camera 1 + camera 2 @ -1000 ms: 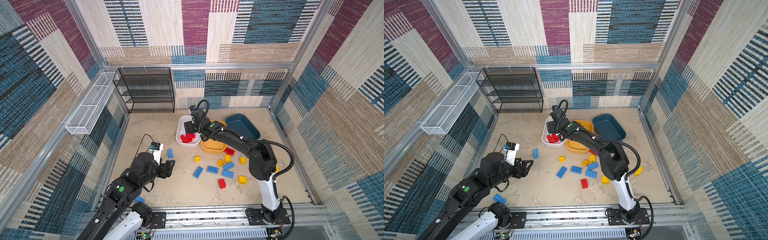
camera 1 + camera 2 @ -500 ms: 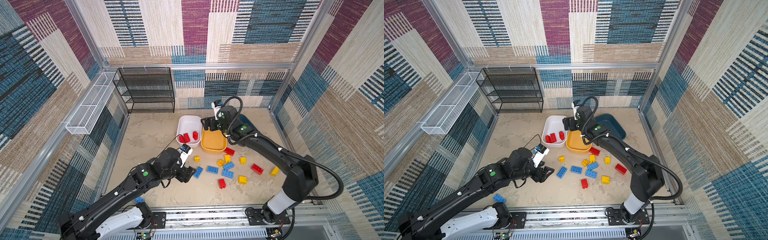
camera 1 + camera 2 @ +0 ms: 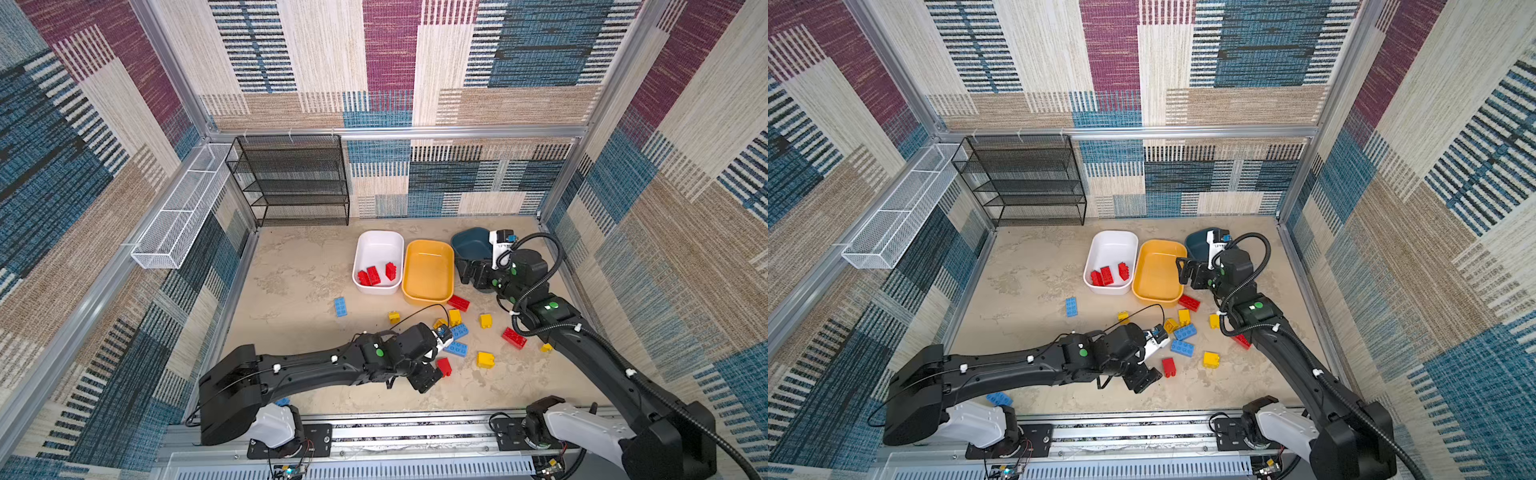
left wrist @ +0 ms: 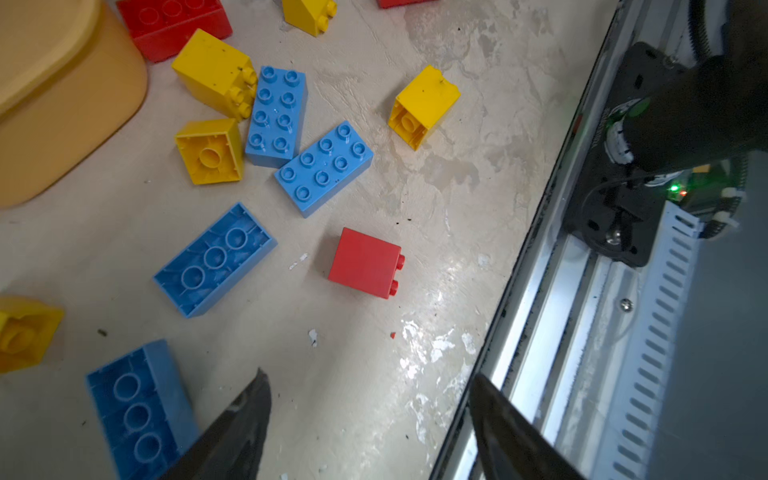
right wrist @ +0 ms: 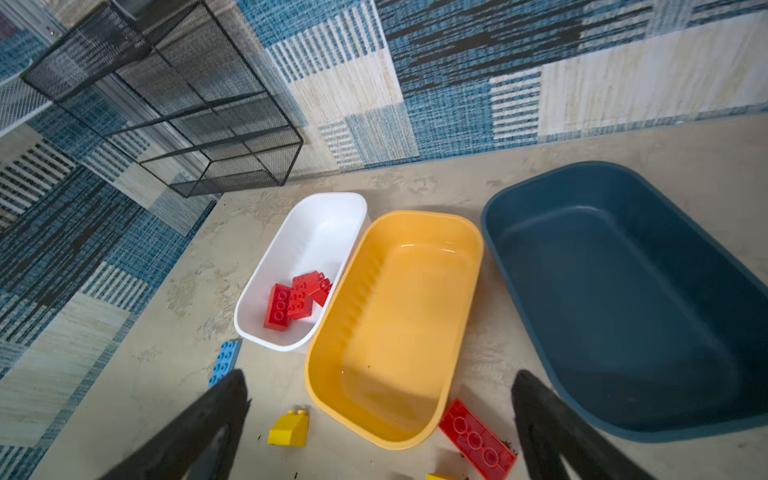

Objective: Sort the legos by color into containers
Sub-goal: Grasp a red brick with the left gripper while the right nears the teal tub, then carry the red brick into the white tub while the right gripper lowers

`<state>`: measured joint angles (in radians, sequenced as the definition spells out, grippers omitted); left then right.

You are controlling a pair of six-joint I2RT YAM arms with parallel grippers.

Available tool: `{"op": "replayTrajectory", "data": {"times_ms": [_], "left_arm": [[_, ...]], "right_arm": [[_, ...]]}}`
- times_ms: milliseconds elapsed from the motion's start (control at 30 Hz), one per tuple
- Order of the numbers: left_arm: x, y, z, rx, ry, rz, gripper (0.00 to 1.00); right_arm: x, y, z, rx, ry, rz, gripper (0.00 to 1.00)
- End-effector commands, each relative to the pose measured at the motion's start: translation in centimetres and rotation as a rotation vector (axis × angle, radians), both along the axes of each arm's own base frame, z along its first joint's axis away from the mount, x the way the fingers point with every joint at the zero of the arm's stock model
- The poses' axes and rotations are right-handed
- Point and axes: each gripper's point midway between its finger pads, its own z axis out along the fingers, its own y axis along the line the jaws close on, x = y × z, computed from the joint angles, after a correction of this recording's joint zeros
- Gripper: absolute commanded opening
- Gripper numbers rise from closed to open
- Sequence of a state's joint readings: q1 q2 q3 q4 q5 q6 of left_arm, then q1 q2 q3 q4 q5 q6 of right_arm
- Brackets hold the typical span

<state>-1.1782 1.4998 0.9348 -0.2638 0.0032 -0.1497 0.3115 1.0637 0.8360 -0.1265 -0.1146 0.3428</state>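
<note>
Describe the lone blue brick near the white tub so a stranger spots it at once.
Find the white tub, the one holding red bricks. Just before its near end lies a long blue brick, studs up. It lies alone, left of the mixed brick cluster.

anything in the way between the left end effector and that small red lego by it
Nothing visible: only bare floor with a few tiny flecks lies between the open left end effector and the small red lego.

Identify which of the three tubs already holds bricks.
The white tub: three red bricks lie in it, while the yellow tub and the teal tub are empty.
</note>
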Motion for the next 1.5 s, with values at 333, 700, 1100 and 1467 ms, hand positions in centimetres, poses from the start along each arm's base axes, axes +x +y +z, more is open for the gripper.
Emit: {"op": "replayTrajectory", "data": {"times_ms": [333,700,1100,1467], "left_arm": [[0.7,-5.6,-4.4,0.014,-0.045,-0.141,0.72],[1.5,-5.9,-6.2,0.042,-0.059,-0.116,0.39],[4.2,-3.7,1.2,-0.045,-0.201,0.002,0.29],[18.9,7.4,11.0,-0.152,-0.200,0.520,0.31]], "right_arm": [[-2.1,-1.2,3.4,0.057,-0.098,0.012,1.00],[-3.4,-1.0,3.6,0.048,-0.107,0.046,0.99],[-4.3,-0.7,1.6,0.049,-0.070,0.077,1.00],[-5.3,-0.8,-2.7,0.063,0.012,0.078,0.99]]}}
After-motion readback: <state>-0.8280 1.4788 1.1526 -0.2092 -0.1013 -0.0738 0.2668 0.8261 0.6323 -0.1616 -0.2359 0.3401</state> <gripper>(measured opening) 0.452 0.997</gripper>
